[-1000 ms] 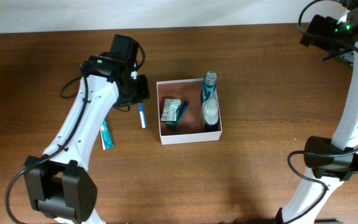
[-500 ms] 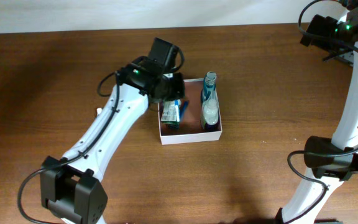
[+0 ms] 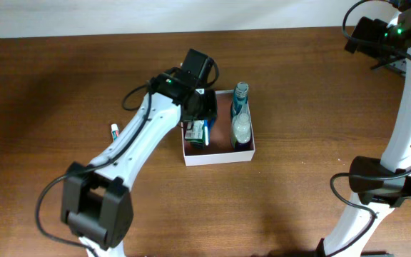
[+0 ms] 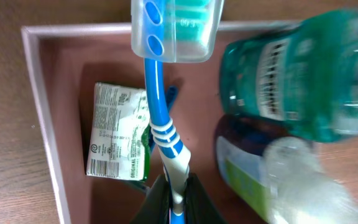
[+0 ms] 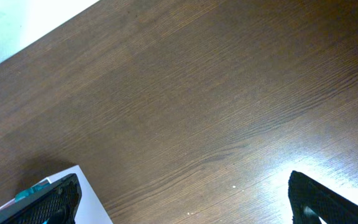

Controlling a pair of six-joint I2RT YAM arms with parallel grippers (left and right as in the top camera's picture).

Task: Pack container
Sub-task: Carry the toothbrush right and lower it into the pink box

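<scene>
The container (image 3: 216,158) is a shallow white-walled box with a reddish-brown floor (image 4: 73,93), just right of the table's centre. It holds a green packet (image 4: 118,134) on its left side, and a teal bottle (image 3: 240,103) and a clear bottle (image 3: 241,130) on its right. My left gripper (image 4: 178,186) is shut on the handle of a blue toothbrush (image 4: 160,106) with a clear cap (image 4: 174,28). The brush hangs above the container's floor, between the packet and the bottles. My right gripper (image 5: 185,193) is open and holds nothing, over bare wood far to the right.
The end of a small tube (image 3: 113,130) shows on the table left of my left arm. My right arm's base (image 3: 377,187) stands at the bottom edge, right of centre. In the right wrist view a white corner (image 5: 89,202) lies beside the left finger.
My left arm has swung right, carrying the toothbrush from the table left of the container to above its inside. The right arm has not moved.
</scene>
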